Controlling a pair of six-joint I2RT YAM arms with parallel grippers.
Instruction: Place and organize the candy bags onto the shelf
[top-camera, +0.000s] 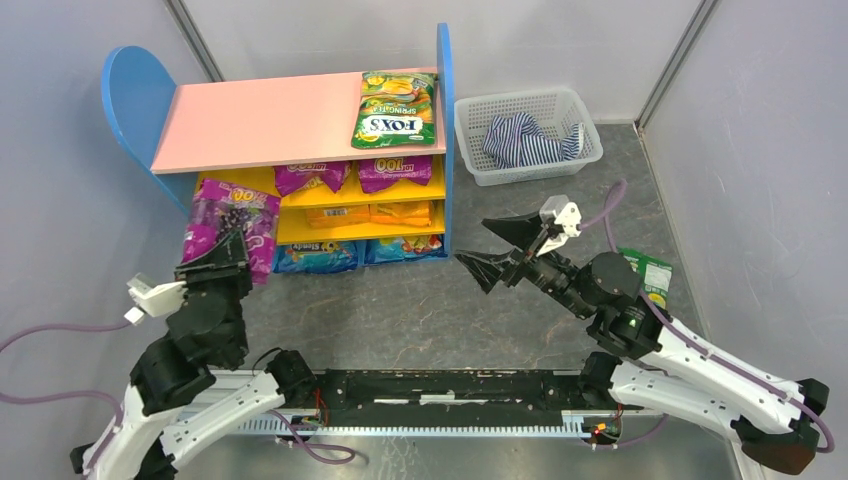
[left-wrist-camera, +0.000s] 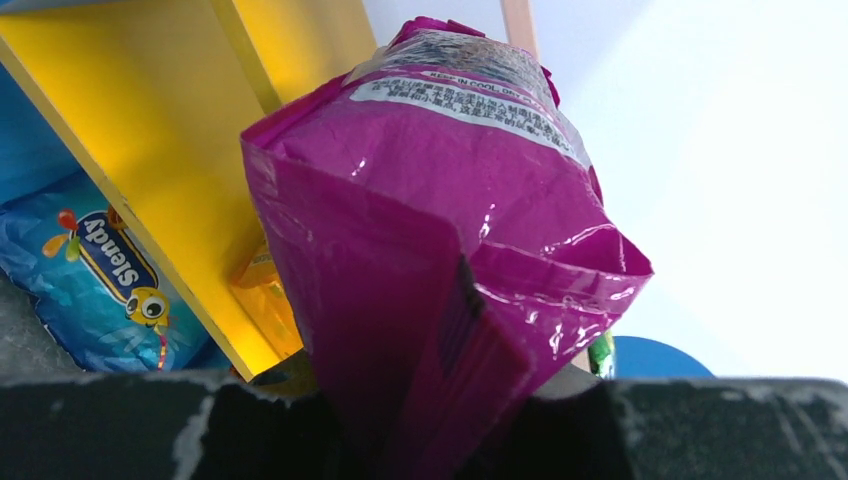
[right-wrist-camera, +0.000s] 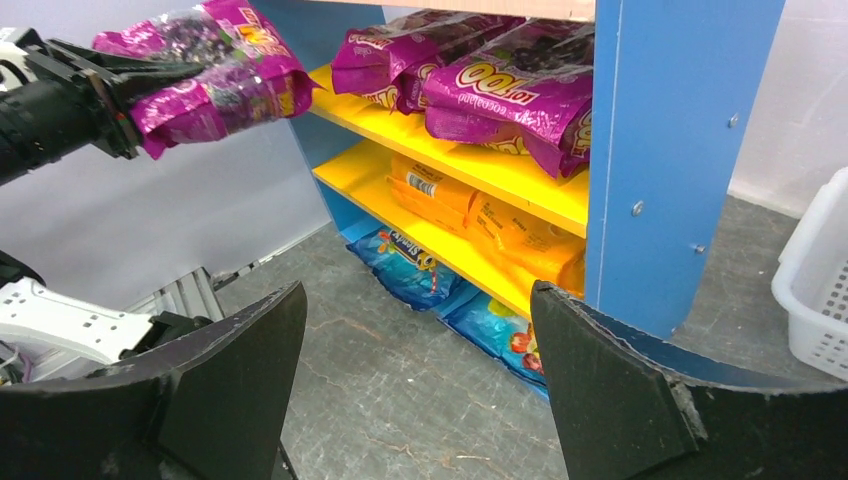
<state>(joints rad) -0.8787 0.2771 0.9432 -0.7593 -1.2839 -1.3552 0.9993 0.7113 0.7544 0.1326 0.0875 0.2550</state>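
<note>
My left gripper (top-camera: 222, 255) is shut on a purple grape candy bag (top-camera: 232, 222) and holds it in the air at the shelf's (top-camera: 260, 125) left front; the bag fills the left wrist view (left-wrist-camera: 430, 230) and shows in the right wrist view (right-wrist-camera: 215, 65). A green-yellow FOX'S bag (top-camera: 397, 108) lies on the pink top board. Two purple bags (top-camera: 345, 175), orange bags (top-camera: 372, 213) and blue bags (top-camera: 360, 253) fill the lower tiers. My right gripper (top-camera: 492, 248) is open and empty, right of the shelf front. A green bag (top-camera: 646, 276) lies on the table behind my right arm.
A white mesh basket (top-camera: 480, 150) holding a blue-white striped cloth (top-camera: 530, 138) stands right of the shelf. The shelf's blue side panel (right-wrist-camera: 670, 150) is close to my right gripper. Grey walls enclose the table on both sides.
</note>
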